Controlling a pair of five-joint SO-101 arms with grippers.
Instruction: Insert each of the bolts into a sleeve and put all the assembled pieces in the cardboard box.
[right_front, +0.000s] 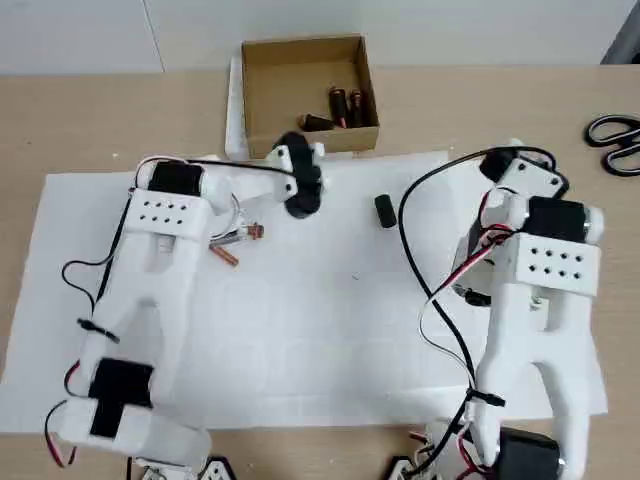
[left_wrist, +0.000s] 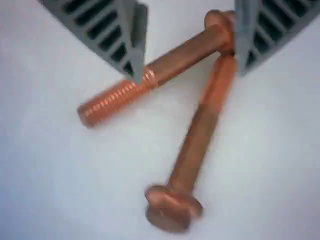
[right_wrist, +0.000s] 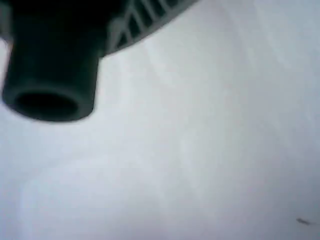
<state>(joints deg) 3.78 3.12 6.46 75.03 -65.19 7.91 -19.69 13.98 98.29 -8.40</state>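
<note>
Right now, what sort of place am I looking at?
Probably a robotics lab bench: two white robot arms on a wooden table, with copper bolts, a black sleeve and a cardboard box.

The sleeve (right_wrist: 50, 75) is blurred, one end cut off by the picture's edge. The scissors (right_front: 627, 146) at far right are cropped. The pieces (right_front: 343, 105) inside the cardboard box (right_front: 262, 100) are too small to count.

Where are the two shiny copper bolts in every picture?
High view: copper bolts on the white sheet, beside the left arm.
Left wrist view: close up in a V, one between the left tool's fingers.
Right wrist view: a black sleeve above the sheet.
Shared landmark: the white sheet.
</note>
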